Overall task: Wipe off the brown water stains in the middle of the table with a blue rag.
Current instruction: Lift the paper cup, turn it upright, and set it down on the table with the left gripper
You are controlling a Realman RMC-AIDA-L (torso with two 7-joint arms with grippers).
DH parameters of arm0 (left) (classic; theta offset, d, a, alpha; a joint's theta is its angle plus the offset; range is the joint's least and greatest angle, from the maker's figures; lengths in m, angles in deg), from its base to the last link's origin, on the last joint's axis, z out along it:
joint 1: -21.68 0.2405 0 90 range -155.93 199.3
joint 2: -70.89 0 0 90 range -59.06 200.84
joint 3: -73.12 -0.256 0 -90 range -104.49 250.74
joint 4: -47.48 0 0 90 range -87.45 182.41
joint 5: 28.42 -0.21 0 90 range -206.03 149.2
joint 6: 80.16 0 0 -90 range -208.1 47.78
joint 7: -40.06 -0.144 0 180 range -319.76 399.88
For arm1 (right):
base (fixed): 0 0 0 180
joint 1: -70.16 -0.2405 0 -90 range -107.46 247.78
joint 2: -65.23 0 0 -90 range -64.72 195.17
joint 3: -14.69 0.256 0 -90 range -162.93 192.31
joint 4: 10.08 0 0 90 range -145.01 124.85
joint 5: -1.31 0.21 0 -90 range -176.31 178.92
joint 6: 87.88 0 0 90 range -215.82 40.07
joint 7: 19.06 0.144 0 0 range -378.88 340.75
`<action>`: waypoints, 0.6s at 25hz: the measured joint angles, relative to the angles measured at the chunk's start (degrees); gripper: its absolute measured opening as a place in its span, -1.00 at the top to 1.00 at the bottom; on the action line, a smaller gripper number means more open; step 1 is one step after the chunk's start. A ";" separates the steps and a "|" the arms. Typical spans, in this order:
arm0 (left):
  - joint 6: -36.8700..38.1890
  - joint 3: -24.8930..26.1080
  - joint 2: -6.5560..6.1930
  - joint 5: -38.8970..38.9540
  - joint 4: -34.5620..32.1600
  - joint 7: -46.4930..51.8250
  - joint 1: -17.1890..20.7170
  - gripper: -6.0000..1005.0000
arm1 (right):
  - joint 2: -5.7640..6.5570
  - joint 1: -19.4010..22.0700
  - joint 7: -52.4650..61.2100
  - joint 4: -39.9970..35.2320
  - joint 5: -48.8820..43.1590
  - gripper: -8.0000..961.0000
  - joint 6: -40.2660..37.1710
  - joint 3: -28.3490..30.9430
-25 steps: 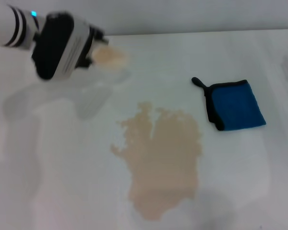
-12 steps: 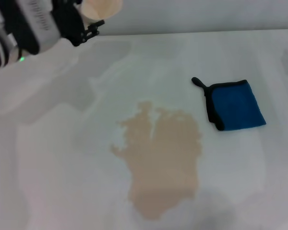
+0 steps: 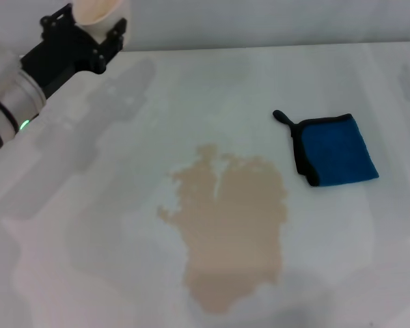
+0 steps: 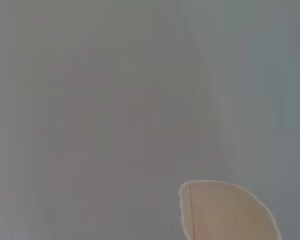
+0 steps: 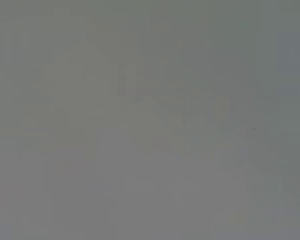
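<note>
The brown water stains (image 3: 229, 229) form a pale tan puddle with ragged edges in the middle of the white table (image 3: 89, 239). The blue rag (image 3: 336, 150) lies flat to the right of it, its black loop tab (image 3: 281, 117) pointing toward the far left. My left gripper (image 3: 96, 27) is raised at the far left corner and is shut on a cream paper cup (image 3: 96, 8), which also shows in the left wrist view (image 4: 225, 212). My right gripper is out of view; its wrist view shows only plain grey.
The table's far edge (image 3: 273, 46) meets a grey wall. The left arm's silver and black forearm (image 3: 7, 102) reaches in over the table's left side.
My left gripper has raised the held cup higher over the table's far left and swung it up and leftward. The rag and the stains have not moved.
</note>
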 joint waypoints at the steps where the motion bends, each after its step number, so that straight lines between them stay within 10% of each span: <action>1: -0.45 -0.07 0.01 1.79 1.24 0.00 0.02 -0.11 | 0.04 0.00 0.00 0.00 -0.02 -0.54 0.01 0.00; 15: -0.19 0.14 0.47 4.33 11.83 0.26 0.10 -0.12 | 0.38 -0.23 -0.01 0.00 -0.31 -0.54 0.58 -0.08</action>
